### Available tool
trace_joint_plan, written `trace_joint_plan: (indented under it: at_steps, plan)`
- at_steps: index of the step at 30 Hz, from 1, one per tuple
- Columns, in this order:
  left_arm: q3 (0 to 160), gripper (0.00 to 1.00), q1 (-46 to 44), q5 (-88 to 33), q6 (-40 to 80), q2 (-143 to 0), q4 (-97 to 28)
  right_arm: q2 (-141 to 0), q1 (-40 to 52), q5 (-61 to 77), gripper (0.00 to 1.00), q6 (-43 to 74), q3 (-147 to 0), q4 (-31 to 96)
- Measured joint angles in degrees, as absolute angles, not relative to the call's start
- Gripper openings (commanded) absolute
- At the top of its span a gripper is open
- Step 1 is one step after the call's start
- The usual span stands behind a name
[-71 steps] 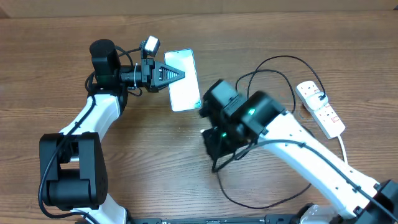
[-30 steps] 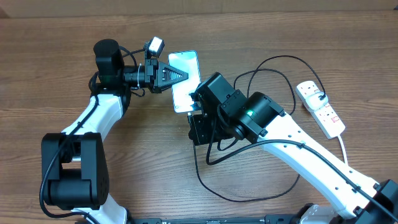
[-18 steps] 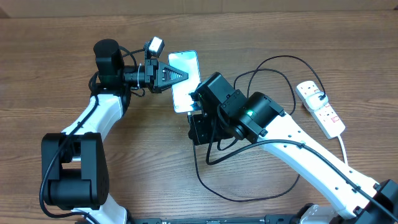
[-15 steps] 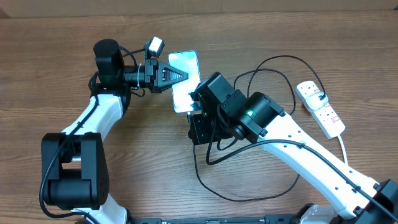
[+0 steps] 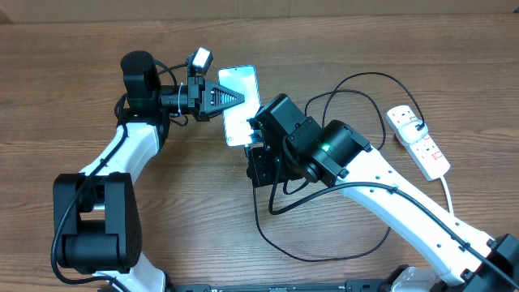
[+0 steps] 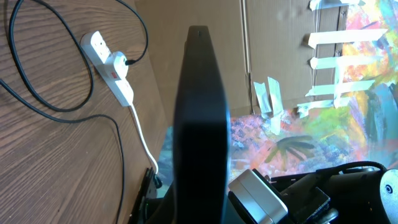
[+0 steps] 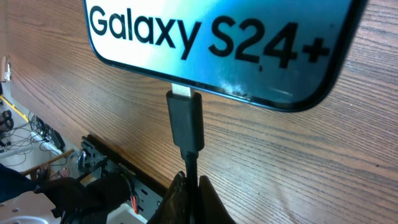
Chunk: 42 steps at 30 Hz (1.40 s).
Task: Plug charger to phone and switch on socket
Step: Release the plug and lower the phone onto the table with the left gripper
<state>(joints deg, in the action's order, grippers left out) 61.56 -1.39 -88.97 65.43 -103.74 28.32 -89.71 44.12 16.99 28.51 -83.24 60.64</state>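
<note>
The phone (image 5: pixel 243 118) has a light blue-green screen and its left edge is in my left gripper (image 5: pixel 242 98), which is shut on it. In the right wrist view its "Galaxy S24+" end (image 7: pixel 211 43) fills the top. My right gripper (image 7: pixel 189 180) is shut on the black charger cable just behind the plug (image 7: pixel 185 121). The plug's metal tip touches the phone's bottom port, with part of it still showing. The cable (image 5: pixel 324 251) loops across the table to the white power strip (image 5: pixel 418 143) at the right. In the overhead view my right gripper's fingers are hidden under its wrist.
The power strip (image 6: pixel 112 65) with red switches, its white cord and the black cable (image 6: pixel 37 93) show in the left wrist view, where a dark finger (image 6: pixel 199 124) blocks the middle. The right arm (image 5: pixel 381 195) stretches across the table's right half.
Since 2.4 s ago my right gripper has carried the plug up to the phone's bottom end. The left gripper and phone shifted slightly. Almost nothing has moved in the last second.
</note>
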Motion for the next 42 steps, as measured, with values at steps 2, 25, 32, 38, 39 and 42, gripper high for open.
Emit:
trace_joint_plan:
  at_steps: [2, 25, 32, 38, 39, 42]
  plan:
    - [61.56, 0.04, -1.39, -88.95, 65.43, -103.74, 28.29, -89.71, 44.12, 16.95, 0.04, 28.51, -83.24, 60.53]
    - [61.6, 0.04, -1.15, -87.13, 64.75, -103.74, 28.34, -89.69, 44.36, 8.64, 0.07, 28.67, -83.13, 54.92]
    - [61.6, 0.04, -1.48, -86.04, 64.55, -103.74, 28.36, -89.69, 44.4, 8.12, 0.04, 28.71, -83.13, 54.54]
    - [62.48, 0.04, -1.45, -82.83, 64.55, -103.74, 28.82, -89.69, 44.34, 4.8, 0.04, 28.67, -82.35, 50.85]
    - [62.63, 0.04, -1.45, -82.35, 64.53, -103.74, 28.97, -89.69, 44.27, 4.38, 0.04, 28.64, -82.15, 50.26]
    - [63.02, 0.04, -1.56, -80.86, 64.55, -103.74, 29.06, -89.69, 43.62, 4.19, 0.04, 28.25, -81.73, 48.82]
